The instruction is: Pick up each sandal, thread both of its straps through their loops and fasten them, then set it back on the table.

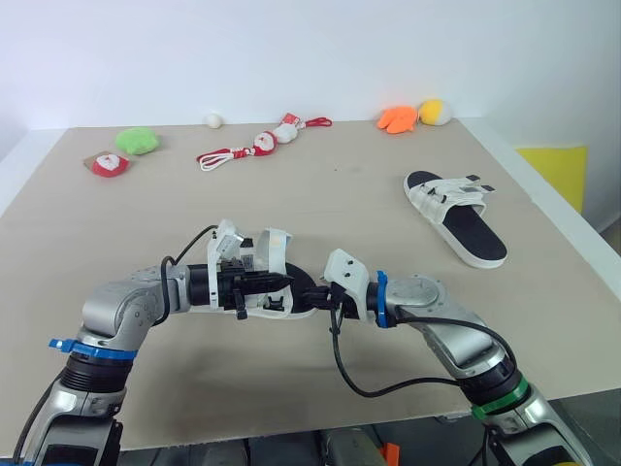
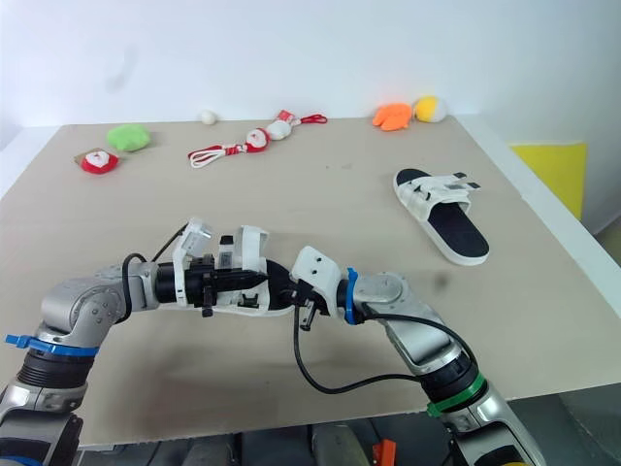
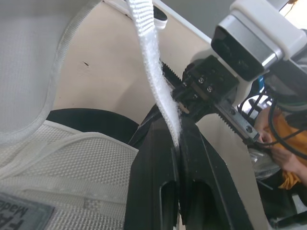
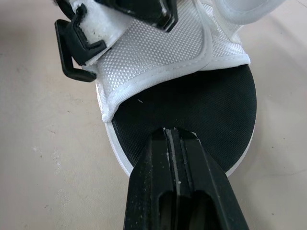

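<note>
1. I count two sandals: the near sandal (image 1: 274, 245) in the lower middle of the frame, and the far sandal (image 1: 454, 216) at middle right.
2. Two grippers, both in the lower middle: the left gripper (image 1: 283, 282) and the right gripper (image 1: 318, 294).
3. Five small toys along the top: the green toy (image 1: 137, 141) and the red-and-white toy (image 1: 109, 164) at upper left, the white ball (image 1: 213, 120) left of top centre, and the orange toy (image 1: 398, 118) and the yellow toy (image 1: 433, 112) at upper right.
4. One corded toy (image 1: 262, 144) at top centre, carrying two little red-and-white figures.
5. One table (image 1: 320, 204).
6. One yellow panel (image 1: 553, 170) at the right edge.
</note>
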Motion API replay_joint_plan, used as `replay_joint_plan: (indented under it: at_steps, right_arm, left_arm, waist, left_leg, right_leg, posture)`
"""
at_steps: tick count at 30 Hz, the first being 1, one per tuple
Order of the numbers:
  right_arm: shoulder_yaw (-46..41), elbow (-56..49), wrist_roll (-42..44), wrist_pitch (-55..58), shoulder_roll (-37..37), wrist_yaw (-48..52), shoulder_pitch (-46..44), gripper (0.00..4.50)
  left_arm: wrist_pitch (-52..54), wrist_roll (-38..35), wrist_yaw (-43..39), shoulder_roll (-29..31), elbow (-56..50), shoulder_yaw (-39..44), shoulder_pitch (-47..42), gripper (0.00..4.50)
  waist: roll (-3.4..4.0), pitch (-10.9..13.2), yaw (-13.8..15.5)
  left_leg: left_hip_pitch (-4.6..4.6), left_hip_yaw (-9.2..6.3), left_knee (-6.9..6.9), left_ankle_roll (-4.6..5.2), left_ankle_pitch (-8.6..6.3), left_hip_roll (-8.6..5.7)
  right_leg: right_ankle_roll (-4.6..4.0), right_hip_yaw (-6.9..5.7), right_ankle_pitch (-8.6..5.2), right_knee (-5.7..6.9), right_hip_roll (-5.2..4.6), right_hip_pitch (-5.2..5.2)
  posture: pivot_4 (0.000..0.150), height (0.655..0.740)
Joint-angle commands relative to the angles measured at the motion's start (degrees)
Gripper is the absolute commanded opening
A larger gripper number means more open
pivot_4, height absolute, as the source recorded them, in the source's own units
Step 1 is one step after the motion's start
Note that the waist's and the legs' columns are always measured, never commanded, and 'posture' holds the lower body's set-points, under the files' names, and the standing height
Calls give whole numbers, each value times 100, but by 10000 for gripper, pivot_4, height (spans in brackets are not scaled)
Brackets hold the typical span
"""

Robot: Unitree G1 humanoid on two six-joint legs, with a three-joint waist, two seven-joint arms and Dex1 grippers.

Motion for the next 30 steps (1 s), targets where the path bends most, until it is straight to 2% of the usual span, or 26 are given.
replay_joint_plan:
  at_steps: [1,10,30]
  right_arm:
    - [172,366,-212,267,-57,-97,112,0]
    - [158,398,-202,257,-37,-108,106,0]
    - [140,387,-124,270,-34,-129,125,0]
  left_arm:
    - [-161,281,-120,65,34,-331,153,323]
    - [-1118,890,-832,453,21,-820,394,323]
    - [-1272,597,-1391,608,-79,-502,353,323]
  waist:
    - [0,0,0]
    - [16,-10,-2]
    - [22,-15,-19]
  left_leg:
    - [0,0,0,0,0,0]
    - [1,2,-1,-11,-7,1]
    - [0,6,-41,-10,-8,7]
  right_leg:
    - [-1,0,0,0,0,0]
    - [-6,0,-4,-2,-2,-2]
    - [-8,-1,-5,-2,4,-16]
  posture:
    - [1500,7400]
    - [1500,7400]
    - [1500,7400]
